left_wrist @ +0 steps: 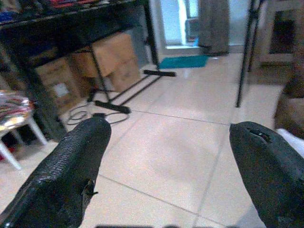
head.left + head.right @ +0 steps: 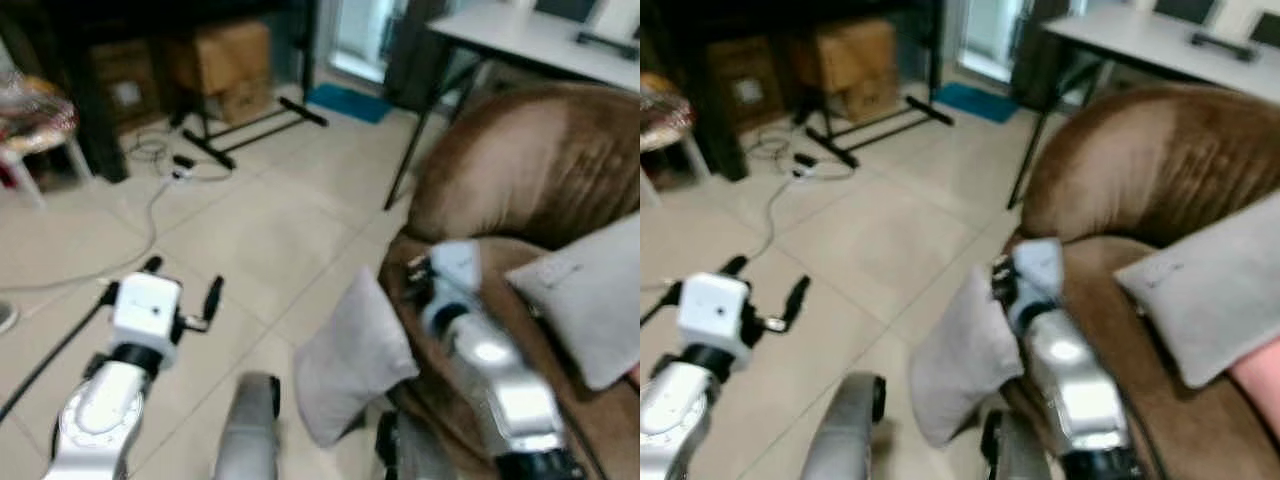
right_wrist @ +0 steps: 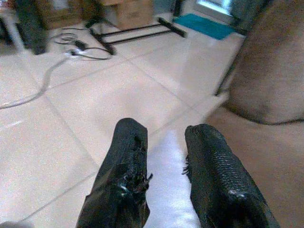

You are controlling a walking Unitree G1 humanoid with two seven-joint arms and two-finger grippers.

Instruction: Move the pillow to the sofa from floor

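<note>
While the left gripper [image 2: 180, 295] hangs idle over the tiled floor [image 2: 250, 230] with its fingers [image 1: 71, 166] spread wide and nothing between them, the work sits further right. A white cable [image 2: 150, 215] trails across the tiles toward a black stand [image 2: 250, 125] and cardboard boxes [image 2: 225, 60] at the back, all well apart from the action.

Next comes the grey pillow [image 2: 350, 360], standing on edge against the front of the brown sofa [image 2: 530, 160], its top corner level with the seat and its lower end down by the floor. The right gripper [image 3: 166, 156] is near that top corner: in the right wrist view its two black fingers [image 3: 123, 175] stand with a narrow gap, the pale fabric showing in it, though whether they have any hold on it, and how firm, cannot be told.

To do this step well, I judge the grip should bite deep into the stuffing rather than a thin fold of cover, since a soft pillow will sag and may slip out when lifted. The lift should go up first, clearing the seat edge, then carry right over the cushion before release.

Farthest right, a second grey pillow [image 2: 590, 300] already lies on the sofa seat; setting the one from the floor down beside it, not on top, would keep both from sliding off.
</note>
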